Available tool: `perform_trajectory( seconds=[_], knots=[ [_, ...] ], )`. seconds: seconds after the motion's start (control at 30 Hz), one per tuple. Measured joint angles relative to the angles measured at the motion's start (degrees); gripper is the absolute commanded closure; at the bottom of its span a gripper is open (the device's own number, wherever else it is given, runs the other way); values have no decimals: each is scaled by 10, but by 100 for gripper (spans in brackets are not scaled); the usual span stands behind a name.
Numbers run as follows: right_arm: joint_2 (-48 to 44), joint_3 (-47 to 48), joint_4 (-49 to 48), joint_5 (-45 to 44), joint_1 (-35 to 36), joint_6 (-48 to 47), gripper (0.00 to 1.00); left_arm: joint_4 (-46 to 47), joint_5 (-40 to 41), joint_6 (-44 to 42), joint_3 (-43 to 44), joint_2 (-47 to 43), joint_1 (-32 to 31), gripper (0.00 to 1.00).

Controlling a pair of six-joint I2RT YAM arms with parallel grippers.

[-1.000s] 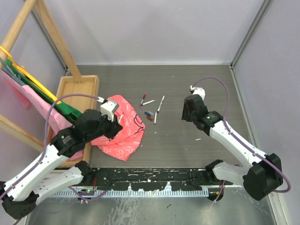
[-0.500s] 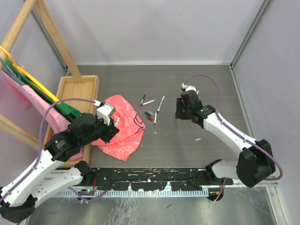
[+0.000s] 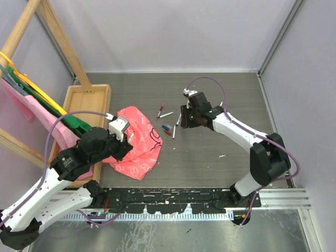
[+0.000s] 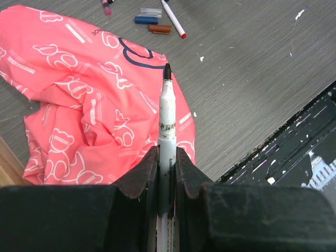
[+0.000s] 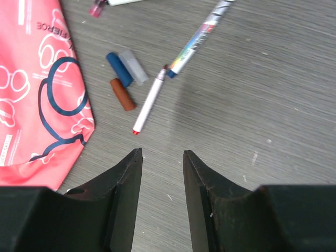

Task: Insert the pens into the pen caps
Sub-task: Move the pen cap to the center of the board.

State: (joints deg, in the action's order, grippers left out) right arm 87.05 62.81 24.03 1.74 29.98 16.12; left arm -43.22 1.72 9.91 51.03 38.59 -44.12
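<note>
left gripper (image 4: 167, 157): pinching black-tipped pen (image 4: 166, 115), tip forward over pink cloth (image 4: 79, 105). right gripper (image 5: 163, 153): jaws apart, empty; blue cap (image 5: 119, 69) and brown cap (image 5: 122, 94) lie ahead-left, axes slanting, nearer this arm.

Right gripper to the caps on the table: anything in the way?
Nothing visible covers them. The open right gripper hangs over grey table; the blue plastic cap, clear cap and brown-red cap lie exposed. A red-tipped white pen lies close beside them, the pink patterned cloth on the other side.
</note>
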Motion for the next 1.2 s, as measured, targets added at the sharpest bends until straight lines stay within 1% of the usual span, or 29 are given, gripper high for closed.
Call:
perform_trajectory(
  seconds=[0.27, 0.43, 0.57, 0.8, 1.2],
  knots=[
    [111, 85, 13, 5, 65, -36, 57, -41, 17, 2, 23, -4, 0, 100],
    [188, 153, 32, 5, 92, -66, 59, -58, 45, 14, 23, -33, 0, 100],
    [228, 184, 49, 1, 109, -81, 59, -66, 66, 17, 23, -57, 0, 100],
    [259, 202, 67, -18, 123, -94, 59, -75, 80, 17, 23, -51, 0, 100],
    [292, 216, 80, -40, 123, -114, 59, -78, 81, 17, 22, -49, 0, 100]
  ],
)
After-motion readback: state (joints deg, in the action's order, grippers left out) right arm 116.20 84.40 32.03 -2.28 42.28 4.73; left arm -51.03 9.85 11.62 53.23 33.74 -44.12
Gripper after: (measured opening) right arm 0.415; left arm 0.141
